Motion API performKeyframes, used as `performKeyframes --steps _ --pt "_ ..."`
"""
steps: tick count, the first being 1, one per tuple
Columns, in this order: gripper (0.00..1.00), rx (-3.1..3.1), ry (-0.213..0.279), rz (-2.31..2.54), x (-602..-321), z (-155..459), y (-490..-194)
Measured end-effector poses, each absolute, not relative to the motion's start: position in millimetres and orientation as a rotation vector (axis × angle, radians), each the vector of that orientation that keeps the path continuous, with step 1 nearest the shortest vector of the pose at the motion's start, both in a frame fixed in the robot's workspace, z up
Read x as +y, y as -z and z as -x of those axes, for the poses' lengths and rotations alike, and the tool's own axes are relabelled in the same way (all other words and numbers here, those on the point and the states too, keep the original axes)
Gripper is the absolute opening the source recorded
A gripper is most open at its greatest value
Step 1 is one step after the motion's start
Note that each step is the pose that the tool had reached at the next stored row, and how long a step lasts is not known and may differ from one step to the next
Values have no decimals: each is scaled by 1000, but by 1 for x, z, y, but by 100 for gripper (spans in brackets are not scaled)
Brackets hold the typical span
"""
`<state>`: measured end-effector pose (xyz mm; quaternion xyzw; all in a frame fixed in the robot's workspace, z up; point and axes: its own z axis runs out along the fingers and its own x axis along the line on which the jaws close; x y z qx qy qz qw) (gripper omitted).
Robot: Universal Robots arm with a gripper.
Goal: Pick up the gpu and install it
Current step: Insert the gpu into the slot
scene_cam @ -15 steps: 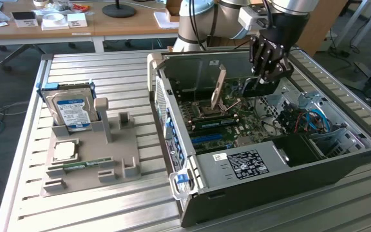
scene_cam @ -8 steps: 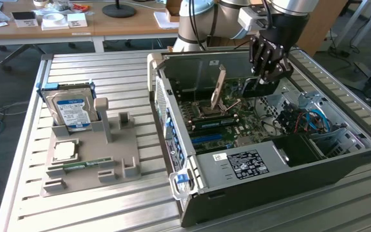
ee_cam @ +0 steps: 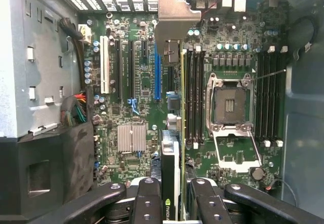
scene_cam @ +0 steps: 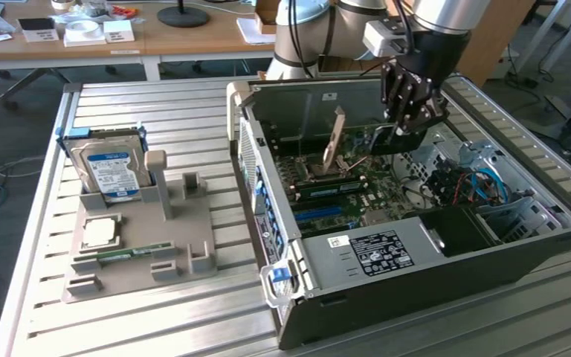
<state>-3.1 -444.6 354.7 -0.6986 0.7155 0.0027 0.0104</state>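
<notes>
hand (scene_cam: 406,132): black, upper right of exterior frame, clamped on thin green circuit-board gpu (ee_cam: 171,165), silver bracket, edge-on over green motherboard (ee_cam: 144,84) in open dark computer case (scene_cam: 415,260).

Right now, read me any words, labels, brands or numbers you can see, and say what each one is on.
No wording reads clearly.
gpu: small logo mark on its edge, no letters legible.
hard drive: blue label, print too small.
sticker on the computer case: white, black print too small.
</notes>
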Motion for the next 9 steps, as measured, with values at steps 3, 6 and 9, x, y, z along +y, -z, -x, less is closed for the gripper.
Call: performKeyframes --steps 3,6,9 --pt "27 2233 -8 2180 -445 5 -354" --pt "27 2233 -8 2180 -446 7 -354" --pt "27 2233 -8 2180 -447 7 -353"
